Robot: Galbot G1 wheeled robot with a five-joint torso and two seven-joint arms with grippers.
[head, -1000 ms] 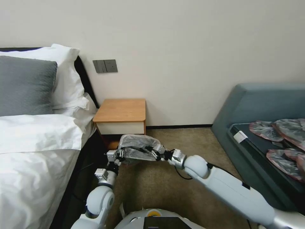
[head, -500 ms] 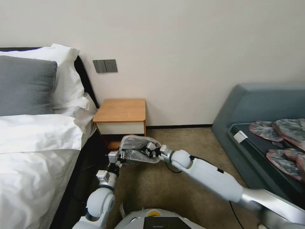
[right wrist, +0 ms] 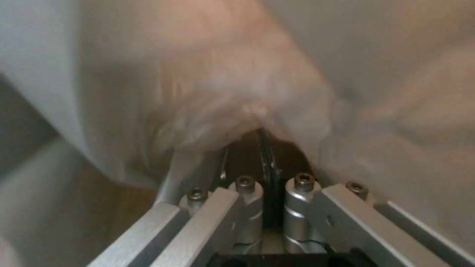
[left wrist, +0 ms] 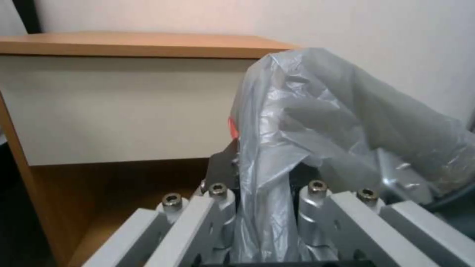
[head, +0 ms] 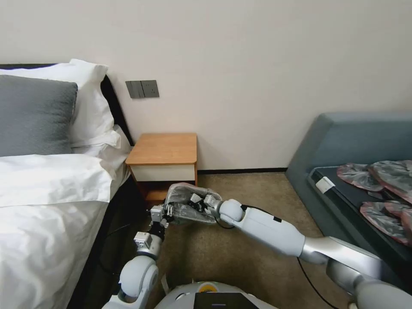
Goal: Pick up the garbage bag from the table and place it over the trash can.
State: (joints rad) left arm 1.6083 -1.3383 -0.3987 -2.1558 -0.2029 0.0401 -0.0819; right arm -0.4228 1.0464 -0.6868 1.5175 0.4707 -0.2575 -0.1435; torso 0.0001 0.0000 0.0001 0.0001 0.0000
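Note:
The garbage bag (head: pixel 189 201), thin wrinkled grey plastic, hangs spread open between my two grippers just above the carpet, in front of the table (head: pixel 163 149). My left gripper (head: pixel 169 211) is shut on the bag's left edge; in the left wrist view the film (left wrist: pixel 307 122) runs down between the closed left gripper (left wrist: pixel 267 181), with a bit of red rim showing. My right gripper (head: pixel 201 201) is shut, reaching into the middle of the bag, and the plastic (right wrist: pixel 222 81) drapes over the right gripper (right wrist: pixel 265 152). The trash can is hidden or out of view.
A bed (head: pixel 47 193) with white sheets and pillows stands close on the left. A grey-blue sofa (head: pixel 343 141) on the right carries several flat grey-pink bags (head: pixel 382 180). Open carpet (head: pixel 240 189) lies between them, and the table's lower shelf (left wrist: pixel 118 185) is just beyond the bag.
My right arm has swung left, bringing its gripper close to the left one. The bag has stayed about as wide as before. The left gripper shifted slightly right and down.

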